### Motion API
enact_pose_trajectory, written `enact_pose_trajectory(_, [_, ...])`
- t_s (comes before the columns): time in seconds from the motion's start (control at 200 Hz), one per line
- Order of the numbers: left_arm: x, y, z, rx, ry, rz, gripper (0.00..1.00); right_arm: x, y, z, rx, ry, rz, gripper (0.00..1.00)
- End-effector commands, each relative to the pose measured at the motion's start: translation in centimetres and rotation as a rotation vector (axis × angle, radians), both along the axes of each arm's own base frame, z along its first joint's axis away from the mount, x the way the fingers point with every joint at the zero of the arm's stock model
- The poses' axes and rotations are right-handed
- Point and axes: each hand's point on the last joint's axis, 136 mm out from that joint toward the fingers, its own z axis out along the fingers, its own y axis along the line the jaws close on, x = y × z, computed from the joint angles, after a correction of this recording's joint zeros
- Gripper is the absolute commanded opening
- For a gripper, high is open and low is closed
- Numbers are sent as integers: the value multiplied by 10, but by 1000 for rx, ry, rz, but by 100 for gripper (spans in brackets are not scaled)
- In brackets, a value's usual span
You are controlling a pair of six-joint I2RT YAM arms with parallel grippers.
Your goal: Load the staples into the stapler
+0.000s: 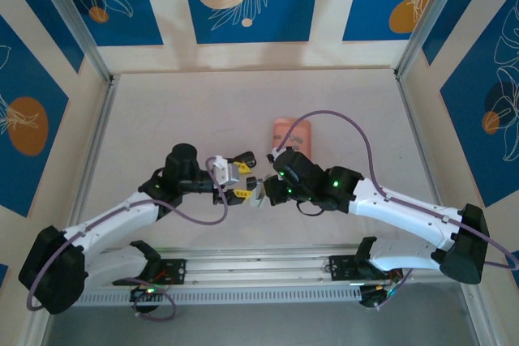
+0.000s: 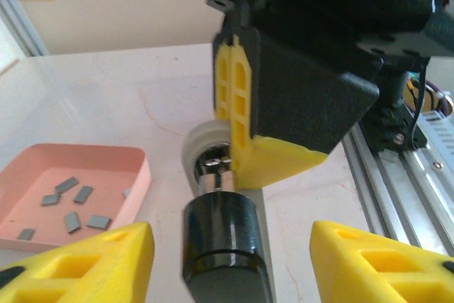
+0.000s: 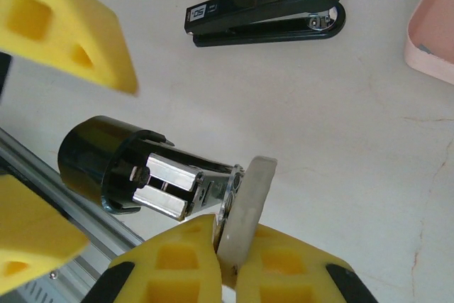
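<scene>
My right gripper [image 3: 234, 260] is shut on the white base of an opened stapler [image 3: 142, 168], whose metal magazine and black cap point toward the left arm. On either side of that black cap [image 2: 225, 246] stand the yellow fingers of my left gripper [image 2: 230, 260], open with a gap on each side. The two grippers meet at the table's middle, left [image 1: 241, 176] and right [image 1: 263, 188]. Several small grey staples [image 2: 71, 207] lie in the pink tray [image 2: 142, 182], behind and to the right of the stapler.
A second, closed black stapler [image 3: 266, 6] lies flat on the table beyond the held one. The pink tray [image 1: 292, 131] sits just behind the right gripper. An aluminium rail [image 1: 259, 269] runs along the near edge between the arm bases.
</scene>
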Motion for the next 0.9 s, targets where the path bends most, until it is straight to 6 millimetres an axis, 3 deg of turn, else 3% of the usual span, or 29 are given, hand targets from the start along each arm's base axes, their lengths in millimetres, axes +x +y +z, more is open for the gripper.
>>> enact_pose_trajectory(0.0, [-1,-10,7,-4,-34,-30,52,6,11,29,71,-70,11,0])
enact_pose_trajectory(0.215, [2,-17,11,-33,-30,-30,20,3,7,29,80,-66,10,0])
enact_pose_trajectory(0.3, [3,-19,15,-43,-27,-30,13,4,-2,22,85,-48,-14,0])
enact_pose_trajectory(0.7, [-7,-19,53,-128,25,-72,0,11,-82,-28,496,162,-227,0])
enact_pose_trajectory(0.895, [-3,-19,100,-236,-3,-48,0,5,-103,-56,628,263,-326,0])
